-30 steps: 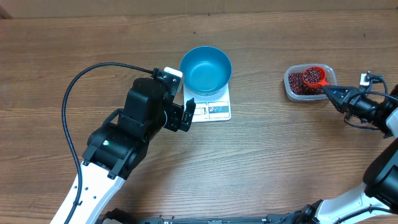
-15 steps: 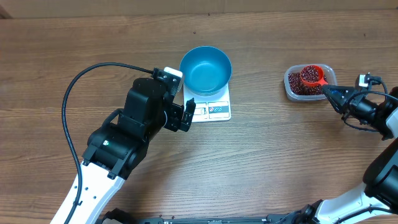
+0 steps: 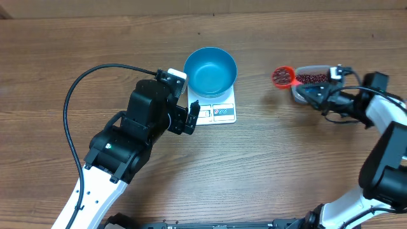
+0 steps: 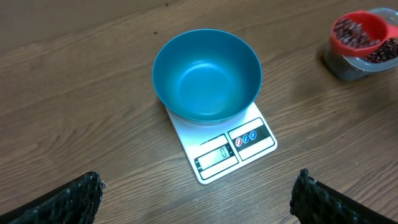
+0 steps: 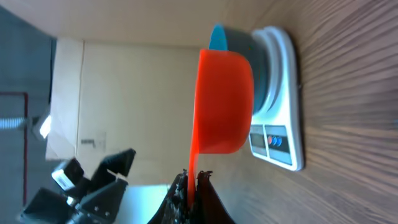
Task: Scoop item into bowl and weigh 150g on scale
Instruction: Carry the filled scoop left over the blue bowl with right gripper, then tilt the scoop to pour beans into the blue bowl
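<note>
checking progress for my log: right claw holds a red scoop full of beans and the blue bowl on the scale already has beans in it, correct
Not quite: the blue bowl on the scale is empty, its inside bare in the left wrist view. The rest holds: the right claw holds a red scoop full of beans.

Colours, as we see them:
Solid blue bowl (image 3: pixel 210 70) on a white scale (image 3: pixel 216 109) with red and blue dots on its label. Dark red-brown beans (image 3: pixel 282 77) fill an orange-red scoop (image 5: pixel 224 102) and a clear tub (image 4: pixel 342 67). The surface (image 3: pixel 286 159) is brown wood grain. The left arm (image 3: pixel 137 127) is black up top and white below, with a black cable (image 3: pixel 95 69).
</note>
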